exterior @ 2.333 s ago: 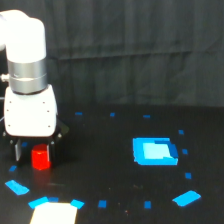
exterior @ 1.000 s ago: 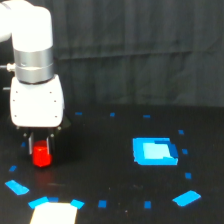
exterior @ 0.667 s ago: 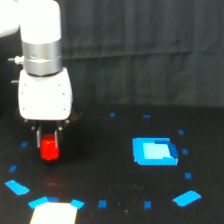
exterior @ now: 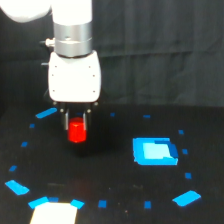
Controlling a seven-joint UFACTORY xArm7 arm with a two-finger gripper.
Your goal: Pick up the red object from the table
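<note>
Since the earlier frame, the claw (exterior: 76,122) has been carried rightward and raised off the surface (exterior: 110,175). The red object (exterior: 76,131), a stubby bright block, is clamped between its fingers.

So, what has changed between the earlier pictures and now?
The white arm's gripper, shut on the small red stubby block, has lifted it off the black table and carried it toward the exterior view's right. The large blue rectangular patch stayed put.
</note>
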